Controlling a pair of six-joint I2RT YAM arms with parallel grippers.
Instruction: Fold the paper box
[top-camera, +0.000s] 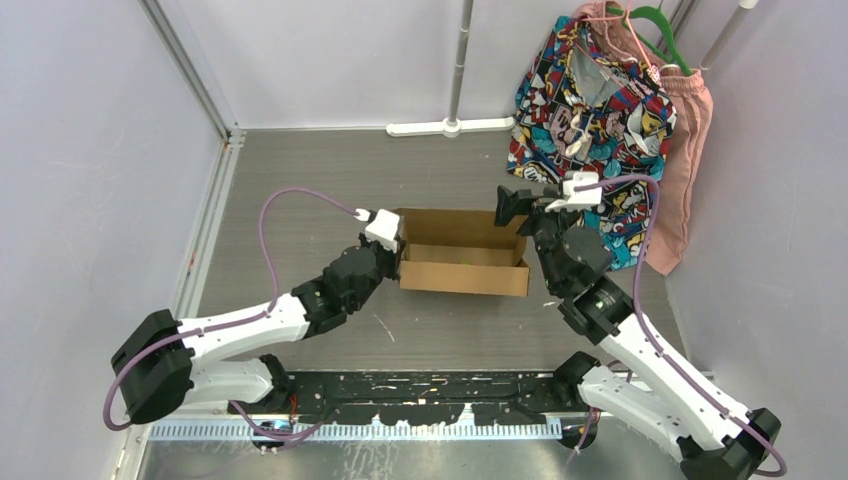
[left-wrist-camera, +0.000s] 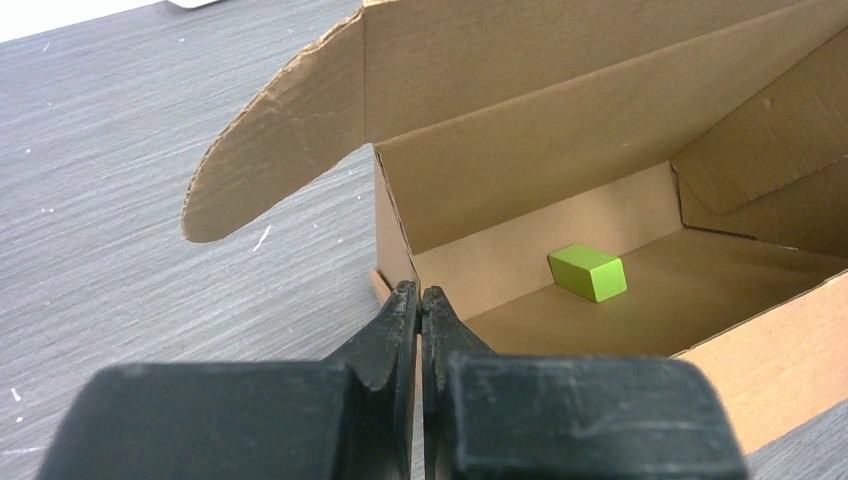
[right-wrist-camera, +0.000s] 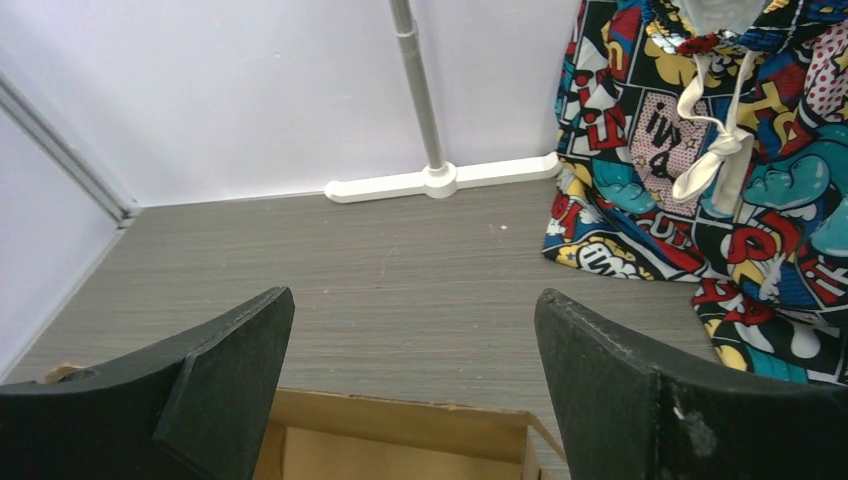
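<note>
The paper box is a brown cardboard tray with its walls up, standing in the middle of the table with its top uncovered. A rounded flap sticks out from its left back corner. A small green block lies on the floor inside. My left gripper is at the box's left wall, and its fingertips are shut on the edge of that wall. My right gripper hovers open above the box's right back corner. Between its wide-set fingers shows the box's back wall, untouched.
A patterned shirt and a pink garment hang on a rack at the back right, reaching down near the right arm. The rack's white foot lies by the back wall. Pale walls close in the grey table.
</note>
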